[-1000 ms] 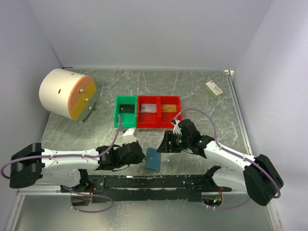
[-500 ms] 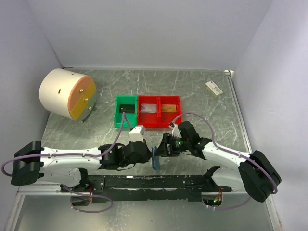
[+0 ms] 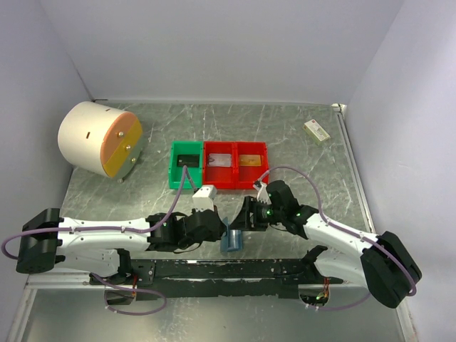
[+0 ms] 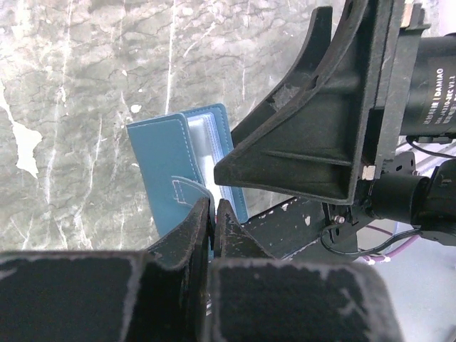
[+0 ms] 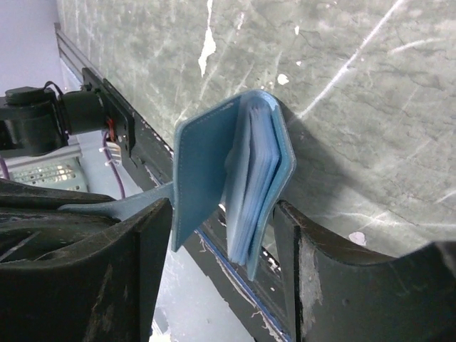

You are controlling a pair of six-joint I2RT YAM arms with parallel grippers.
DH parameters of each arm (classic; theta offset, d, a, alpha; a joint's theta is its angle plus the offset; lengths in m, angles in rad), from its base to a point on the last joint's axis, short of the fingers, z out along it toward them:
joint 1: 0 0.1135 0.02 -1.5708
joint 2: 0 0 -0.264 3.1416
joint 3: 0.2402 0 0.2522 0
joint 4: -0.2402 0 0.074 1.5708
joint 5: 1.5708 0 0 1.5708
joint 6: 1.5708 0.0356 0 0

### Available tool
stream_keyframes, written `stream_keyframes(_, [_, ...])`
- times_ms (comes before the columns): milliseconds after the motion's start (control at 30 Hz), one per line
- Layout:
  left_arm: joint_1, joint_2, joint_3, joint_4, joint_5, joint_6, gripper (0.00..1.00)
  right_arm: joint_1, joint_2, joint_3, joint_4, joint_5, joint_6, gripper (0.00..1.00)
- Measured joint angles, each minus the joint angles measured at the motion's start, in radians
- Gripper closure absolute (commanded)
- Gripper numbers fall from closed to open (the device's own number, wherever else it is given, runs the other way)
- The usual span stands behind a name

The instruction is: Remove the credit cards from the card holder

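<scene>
Top external: within the last second the card holder (image 3: 231,240) has turned in the grip and now stands half-open at lower centre. The right gripper (image 3: 241,219) reaches in to it from the right. The left gripper (image 4: 212,210) is pressed together on the holder's strap tab. The right jaws are spread either side of the sleeve stack (image 5: 251,189). Extraction looks about to begin; card-like pieces lie in the green and red bins, and no credit cards can be told apart from the sleeves. Both arms lie low, reaching inward from the lower corners.
</scene>
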Motion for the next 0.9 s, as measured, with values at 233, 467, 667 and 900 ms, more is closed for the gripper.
stream_keyframes(233, [0.000,0.000,0.000,-0.021,-0.014,-0.020,0.93,0.000,0.030,-0.027,-0.010,0.018,-0.001,0.48])
stream_keyframes(467, [-0.003,-0.029,-0.047,-0.070,-0.058,-0.092,0.93,0.000,-0.024,0.013,-0.145,0.153,-0.035,0.41])
stream_keyframes(667, [0.008,-0.065,-0.121,-0.143,-0.086,-0.163,0.93,0.000,-0.074,0.046,-0.184,0.193,-0.055,0.43])
stream_keyframes(900, [0.035,-0.084,-0.187,-0.205,-0.090,-0.223,0.93,0.000,-0.029,0.025,-0.111,0.102,-0.025,0.50])
